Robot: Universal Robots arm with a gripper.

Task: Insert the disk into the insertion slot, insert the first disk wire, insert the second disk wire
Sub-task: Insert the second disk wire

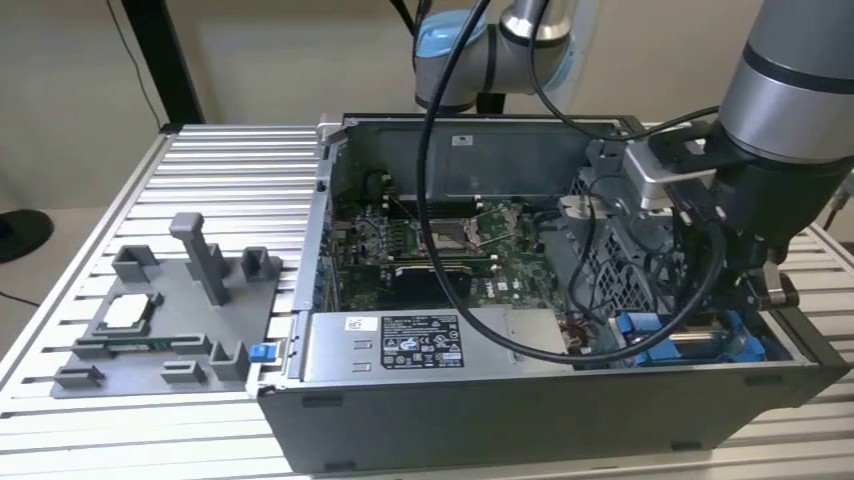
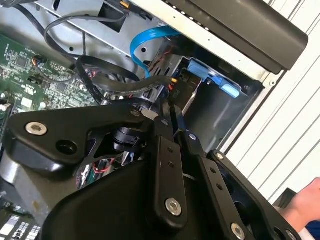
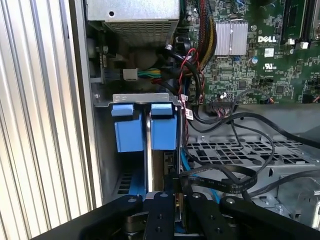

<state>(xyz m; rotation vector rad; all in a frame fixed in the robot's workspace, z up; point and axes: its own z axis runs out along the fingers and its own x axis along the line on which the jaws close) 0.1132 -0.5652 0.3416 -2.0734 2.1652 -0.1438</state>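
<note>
Your hand (image 3: 177, 197) is down inside the computer case (image 1: 534, 400), fingers pinched together on a black wire (image 3: 225, 177) right at the insertion slot (image 3: 145, 150). The disk (image 3: 165, 165) sits upright in that slot, beside the blue tabs (image 3: 128, 130).

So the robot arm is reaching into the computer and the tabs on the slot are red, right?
Not quite. The gripper is down inside the computer case, but the tabs on the insertion slot are bright blue, as the first wrist view shows.
</note>
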